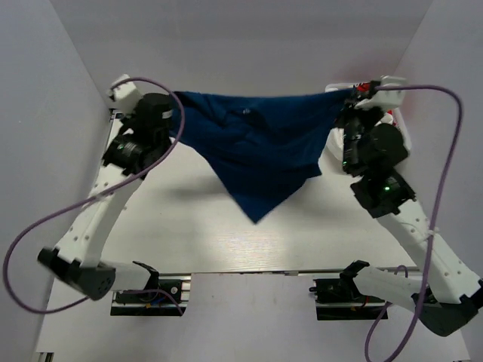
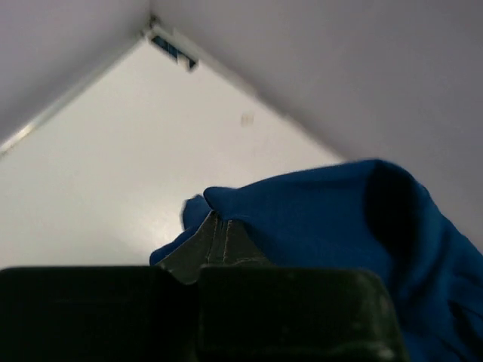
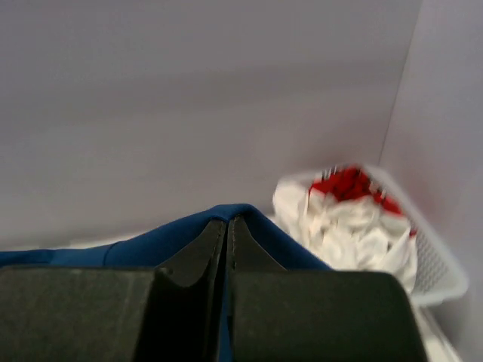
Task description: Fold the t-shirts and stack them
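The royal blue t-shirt hangs stretched in the air between both arms, its lower part drooping to a point above the table. My left gripper is shut on its left upper edge; in the left wrist view the blue cloth wraps over the closed fingers. My right gripper is shut on the right upper edge, blue cloth draped over its closed fingers. The white t-shirt with the red print lies crumpled in the basket at the far right.
A white plastic mesh basket stands in the far right corner against the walls, partly hidden behind the right arm in the top view. White walls close in the table at the back and both sides.
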`<act>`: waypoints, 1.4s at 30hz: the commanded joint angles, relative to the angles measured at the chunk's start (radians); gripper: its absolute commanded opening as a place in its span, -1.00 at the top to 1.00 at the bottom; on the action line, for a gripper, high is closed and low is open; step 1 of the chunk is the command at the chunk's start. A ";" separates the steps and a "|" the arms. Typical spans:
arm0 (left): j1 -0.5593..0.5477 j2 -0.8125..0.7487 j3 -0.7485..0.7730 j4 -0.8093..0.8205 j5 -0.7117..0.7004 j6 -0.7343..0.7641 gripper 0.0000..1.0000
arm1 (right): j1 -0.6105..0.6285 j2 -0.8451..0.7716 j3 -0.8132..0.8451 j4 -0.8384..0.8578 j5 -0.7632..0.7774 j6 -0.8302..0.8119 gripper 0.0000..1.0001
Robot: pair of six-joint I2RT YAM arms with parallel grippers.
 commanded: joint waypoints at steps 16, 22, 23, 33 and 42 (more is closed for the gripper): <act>0.010 -0.577 0.327 0.298 0.092 0.471 1.00 | 0.000 -0.118 0.712 -0.174 -0.281 -0.218 1.00; 0.010 -0.549 0.387 0.275 0.142 0.484 1.00 | 0.000 -0.155 0.666 -0.181 -0.278 -0.208 1.00; 0.010 -0.531 0.373 0.287 0.142 0.484 1.00 | 0.001 -0.152 0.628 -0.174 -0.262 -0.222 1.00; 0.013 -0.195 0.082 0.326 -0.171 0.378 0.85 | -0.023 0.031 0.024 0.179 0.240 -0.285 1.00; 0.169 0.412 0.006 0.020 0.016 0.027 -0.99 | -0.169 0.537 -0.089 -0.255 -0.030 0.269 0.72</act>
